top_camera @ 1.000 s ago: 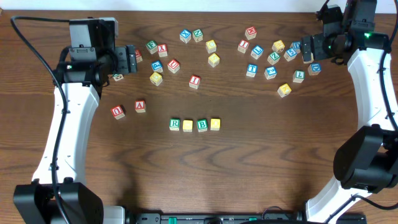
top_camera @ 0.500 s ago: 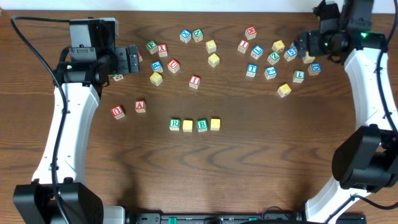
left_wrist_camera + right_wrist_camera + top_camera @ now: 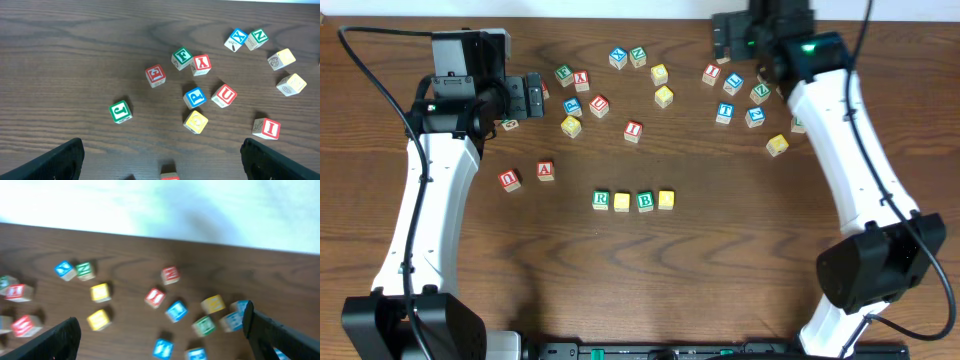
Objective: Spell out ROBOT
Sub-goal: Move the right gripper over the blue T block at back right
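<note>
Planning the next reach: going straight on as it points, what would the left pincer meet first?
Probably bare table, between the yellow cube and the red cube at the left wrist view's bottom edge; depth is unclear, so the red cube could come first.

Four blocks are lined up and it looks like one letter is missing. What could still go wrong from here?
1. The blue T cube sits close among other blue-lettered cubes. The open right tool might grab the wrong one or shove its neighbours.
2. The free spot is right beside the last yellow cube. A careless set-down could knock the row crooked.
</note>
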`<state>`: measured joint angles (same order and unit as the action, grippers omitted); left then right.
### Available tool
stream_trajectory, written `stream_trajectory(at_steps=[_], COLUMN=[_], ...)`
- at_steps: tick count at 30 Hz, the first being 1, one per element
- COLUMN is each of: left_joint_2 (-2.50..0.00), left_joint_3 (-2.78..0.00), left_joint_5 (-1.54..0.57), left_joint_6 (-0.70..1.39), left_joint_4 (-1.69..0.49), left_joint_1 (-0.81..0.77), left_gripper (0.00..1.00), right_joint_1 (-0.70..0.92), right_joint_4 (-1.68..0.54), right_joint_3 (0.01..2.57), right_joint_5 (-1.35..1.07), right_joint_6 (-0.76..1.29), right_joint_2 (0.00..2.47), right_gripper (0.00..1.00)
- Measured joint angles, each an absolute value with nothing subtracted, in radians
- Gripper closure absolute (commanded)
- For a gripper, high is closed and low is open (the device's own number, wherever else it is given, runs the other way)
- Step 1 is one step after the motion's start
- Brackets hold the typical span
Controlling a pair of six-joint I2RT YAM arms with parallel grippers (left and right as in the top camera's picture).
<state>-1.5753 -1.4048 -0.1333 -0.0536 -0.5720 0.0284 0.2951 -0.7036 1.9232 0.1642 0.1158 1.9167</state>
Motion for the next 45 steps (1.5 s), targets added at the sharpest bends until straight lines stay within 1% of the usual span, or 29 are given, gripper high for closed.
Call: stream_trajectory(at_steps=[7,13,26,29,37,45], left_joint_2=[-1.575,-1.575,-1.575,-1.575,-1.575,-1.575], left_joint_3=[-1.405,-1.405,-1.405,-1.405,-1.405,-1.405], left_joint_5=[-0.133,-0.133,-0.133,-0.133,-0.133,-0.133], left_joint_6=[-0.054,-0.054,-0.054,-0.054,-0.054,-0.054], left_joint_4=[-0.572,-0.572,-0.572,-0.572,-0.572,-0.572], left_joint_1=[0.028,0.028,0.028,0.028,0.028,0.028], left_gripper=[0.02,0.02,0.02,0.02,0.02,0.02], right_joint_1=[0.359,0.365,0.369,0.385,0.437,0.432], right_joint_4=[-0.725,-0.716,-0.577,-0.559,-0.485,-0.448], right_joint_3=[1.895,1.786,1.493,1.46,1.402,1.399], right_joint_5=[0.245,0.265,0.27,0.27,0.286,0.3], right_joint_6=[0.274,0.352,0.433,0.441,0.471,0.483], right_joint_2=[1.917,1.917,1.917,1.917,1.917,1.918], right_gripper=[0.03,0.04,0.07,0.08,0.07,0.08])
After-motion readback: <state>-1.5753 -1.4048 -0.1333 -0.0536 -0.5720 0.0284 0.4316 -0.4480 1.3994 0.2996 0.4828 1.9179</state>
